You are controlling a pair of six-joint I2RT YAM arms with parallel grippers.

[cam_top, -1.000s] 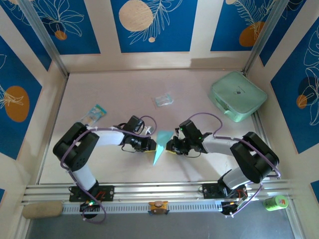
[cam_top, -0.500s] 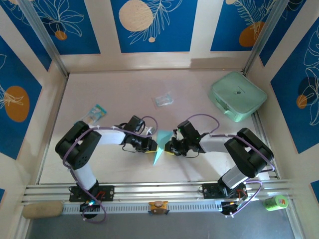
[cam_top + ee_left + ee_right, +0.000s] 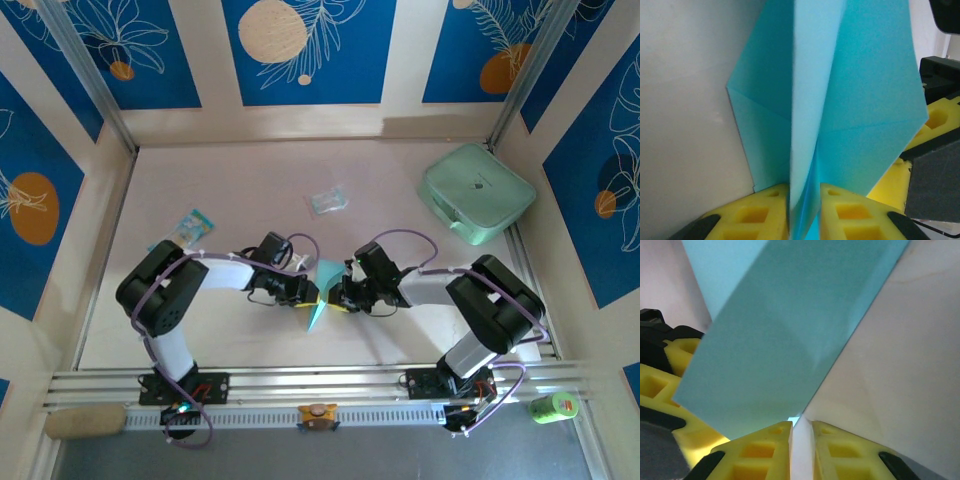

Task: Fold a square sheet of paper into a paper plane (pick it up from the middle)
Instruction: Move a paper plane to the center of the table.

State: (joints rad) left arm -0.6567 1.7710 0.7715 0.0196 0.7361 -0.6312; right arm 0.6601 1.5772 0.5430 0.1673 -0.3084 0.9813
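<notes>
The paper plane (image 3: 316, 314), a light-blue folded dart with a raised centre ridge, sits at the middle of the table (image 3: 230, 180) toward its near edge. It is held between the two grippers with its point toward the near side. The left gripper (image 3: 307, 294) comes in from the left. In the left wrist view its yellow fingers (image 3: 760, 212) are pressed together on the plane's (image 3: 860, 100) centre ridge, which runs down into the slit between them. The right gripper (image 3: 338, 296) comes in from the right. In the right wrist view its jaws are all but closed, nipping a lower corner of the paper (image 3: 790, 330). A mint-green case (image 3: 477, 192) lies at the far right, a clear wrapper (image 3: 328, 201) far of centre, and a printed packet (image 3: 189, 228) to the left, all well apart from the plane.
</notes>
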